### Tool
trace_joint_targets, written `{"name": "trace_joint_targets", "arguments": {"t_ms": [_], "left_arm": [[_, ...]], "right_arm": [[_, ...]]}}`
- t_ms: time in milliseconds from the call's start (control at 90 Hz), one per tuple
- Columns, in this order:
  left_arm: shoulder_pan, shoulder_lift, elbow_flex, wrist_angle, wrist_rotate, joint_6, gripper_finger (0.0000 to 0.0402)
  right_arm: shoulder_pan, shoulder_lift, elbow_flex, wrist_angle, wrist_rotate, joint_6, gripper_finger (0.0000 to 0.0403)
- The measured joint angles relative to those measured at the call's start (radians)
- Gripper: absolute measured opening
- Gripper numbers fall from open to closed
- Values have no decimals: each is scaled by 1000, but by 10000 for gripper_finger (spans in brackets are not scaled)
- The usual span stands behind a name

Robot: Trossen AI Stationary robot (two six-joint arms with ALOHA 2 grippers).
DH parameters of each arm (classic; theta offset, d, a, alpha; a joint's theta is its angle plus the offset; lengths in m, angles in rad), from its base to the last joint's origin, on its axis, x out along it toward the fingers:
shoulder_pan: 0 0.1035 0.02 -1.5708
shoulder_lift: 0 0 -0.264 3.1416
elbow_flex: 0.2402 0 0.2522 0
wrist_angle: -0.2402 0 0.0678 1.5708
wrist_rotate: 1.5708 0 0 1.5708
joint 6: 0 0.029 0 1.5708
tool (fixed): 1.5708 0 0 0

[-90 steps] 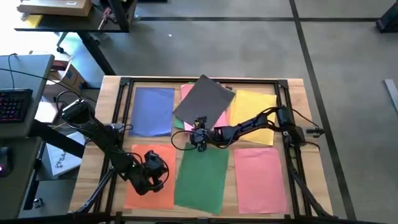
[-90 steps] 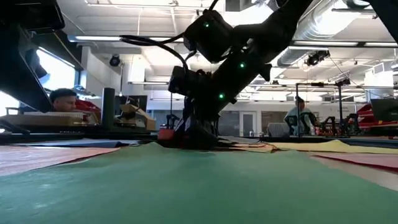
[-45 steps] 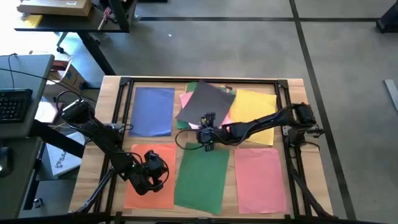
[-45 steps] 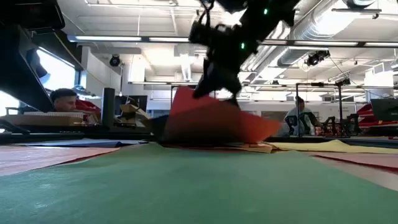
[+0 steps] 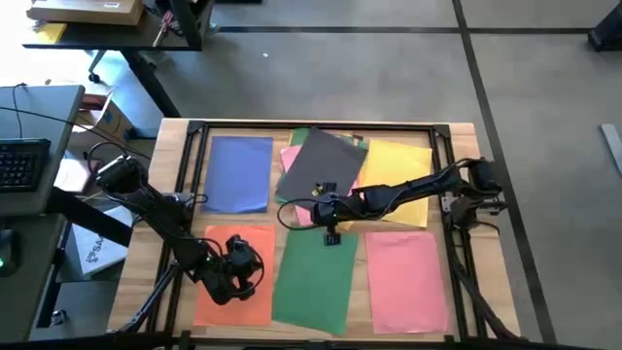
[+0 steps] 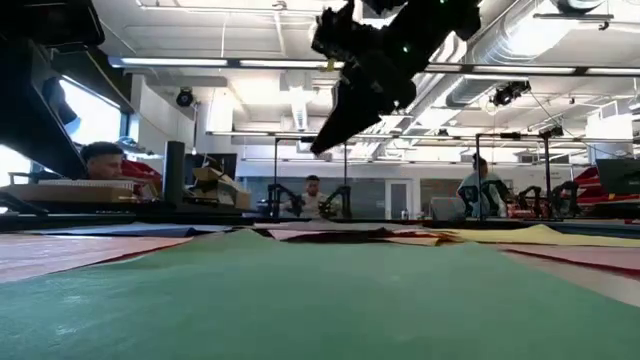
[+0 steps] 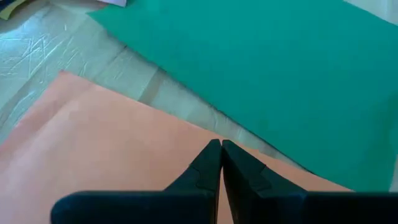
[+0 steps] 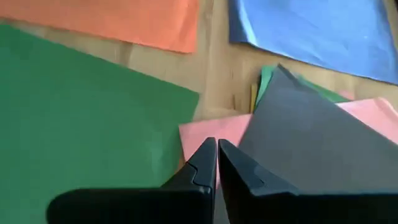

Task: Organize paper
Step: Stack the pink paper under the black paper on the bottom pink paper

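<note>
Six lots of coloured paper lie flat on the wooden table: blue (image 5: 239,173) far left, yellow (image 5: 400,175) far right, orange (image 5: 228,292), green (image 5: 313,277) and pink (image 5: 408,277) along the near side. In the far middle a dark grey sheet (image 5: 321,163) lies askew on pink (image 8: 208,134) and green (image 5: 299,134) sheets. My right gripper (image 5: 330,233) hangs shut above that pile's near edge, high off the table in the low view (image 6: 322,148), holding nothing. My left gripper (image 7: 221,144) is shut, over the orange sheet (image 7: 93,149). My left gripper points its shut fingers down at the orange sheet near the edge facing the green sheet; I cannot tell whether the tips touch it. My right gripper touches nothing.
A dark metal frame (image 5: 194,131) runs round the tabletop. Strips of bare wood (image 8: 224,68) show between the sheets. A desk with a keyboard (image 5: 24,165) stands left of the table. People sit in the room behind (image 6: 100,160).
My right gripper has risen from the middle pile and gone toward the near edge. Half a second ago a reddish sheet stood lifted below it; that sheet now lies flat again. The dark grey sheet has turned a little and shifted toward the near edge, uncovering green at the far side.
</note>
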Motion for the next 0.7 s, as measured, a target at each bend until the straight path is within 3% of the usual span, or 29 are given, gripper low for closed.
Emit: {"name": "trace_joint_targets", "arguments": {"t_ms": [167, 311, 589, 700], "left_arm": [[0, 0, 0, 3, 0, 0, 0], [0, 0, 0, 5, 0, 0, 0], [0, 0, 0, 5, 0, 1, 0], [0, 0, 0, 5, 1, 2, 0]], "right_arm": [[31, 23, 10, -13, -34, -112, 0], [78, 105, 8, -12, 11, -193, 26], [162, 274, 8, 44, 441, -419, 157], [173, 316, 10, 82, 574, -488, 187]]}}
